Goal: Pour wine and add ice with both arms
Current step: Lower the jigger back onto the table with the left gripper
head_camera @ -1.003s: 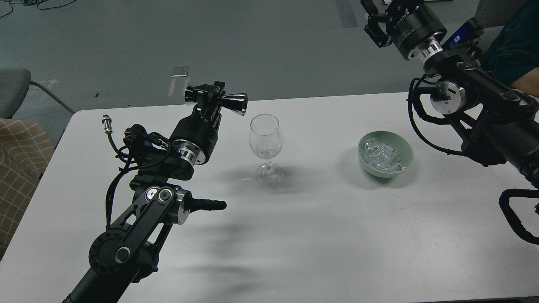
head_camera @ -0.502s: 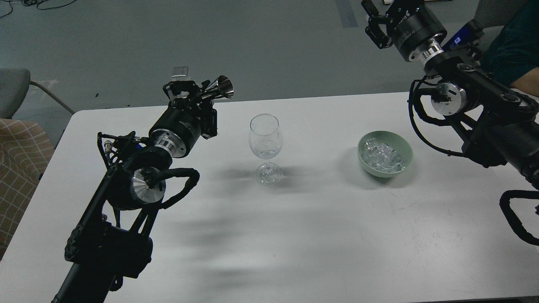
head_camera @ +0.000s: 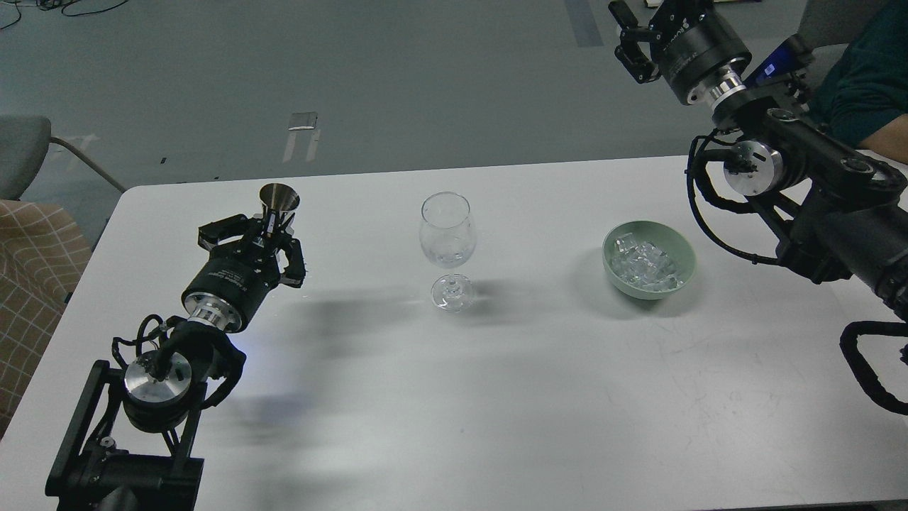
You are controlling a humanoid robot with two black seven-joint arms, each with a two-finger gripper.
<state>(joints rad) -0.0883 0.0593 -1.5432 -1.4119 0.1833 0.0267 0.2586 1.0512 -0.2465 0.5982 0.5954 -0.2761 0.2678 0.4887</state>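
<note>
A clear stemmed wine glass (head_camera: 445, 238) stands upright at the middle of the white table (head_camera: 496, 397). A pale green bowl (head_camera: 679, 250) to its right holds several clear ice cubes (head_camera: 644, 265). My left gripper (head_camera: 268, 228) is low over the table, left of the glass, shut on a small metal double-cone jigger (head_camera: 279, 198) that stands upright with its mouth up. My right gripper (head_camera: 630, 39) is raised high beyond the table's far right edge, above and behind the bowl, open and empty.
A grey chair (head_camera: 21, 152) and a checked cushion (head_camera: 35, 284) are off the table's left edge. A person in a teal sleeve (head_camera: 869, 78) is at the far right. My right arm's links (head_camera: 816, 199) hang over the table right of the bowl.
My left arm has dropped and pulled back to the left, away from the glass. The jigger has turned from lying sideways at the glass rim to upright. The right arm barely moved.
</note>
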